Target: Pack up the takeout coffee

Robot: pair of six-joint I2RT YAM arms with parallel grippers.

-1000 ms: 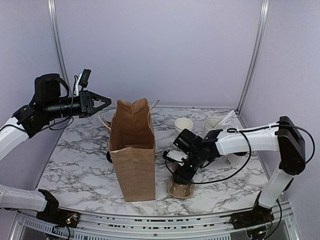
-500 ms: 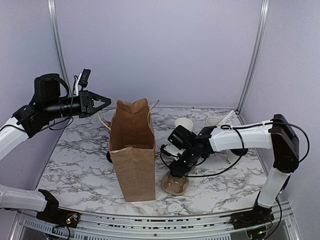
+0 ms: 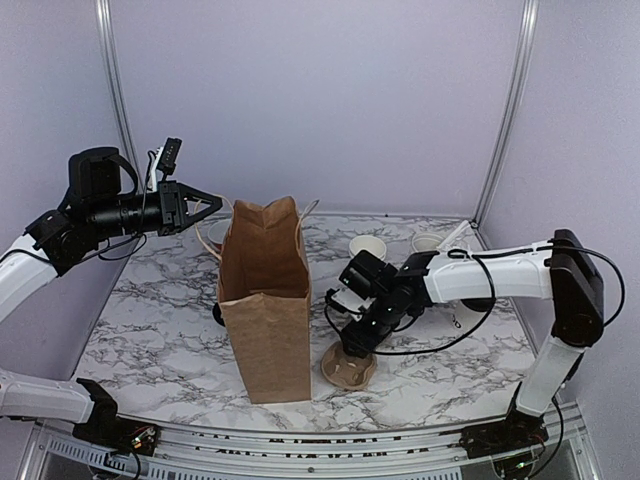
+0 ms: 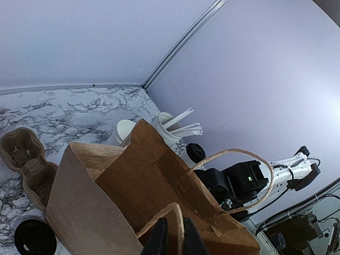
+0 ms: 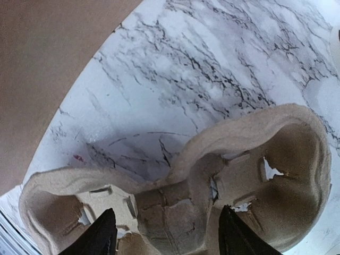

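Brown paper bag (image 3: 265, 300) stands upright mid-bench, between the left arm and the cups. Left jaws are clamped on its handle (image 4: 174, 205). Right jaws hang apart over a pulp cup carrier (image 3: 350, 368) near the front edge. The takeout coffee (image 4: 195, 152) lies on its side, lid facing the front, toward the right edge behind the right arm, apart from both jaws.

Matt brown paper bag (image 3: 265, 310), rough cup carrier (image 5: 287, 159) of moulded pulp — fibrous, smooth marble-look table (image 3: 150, 340)
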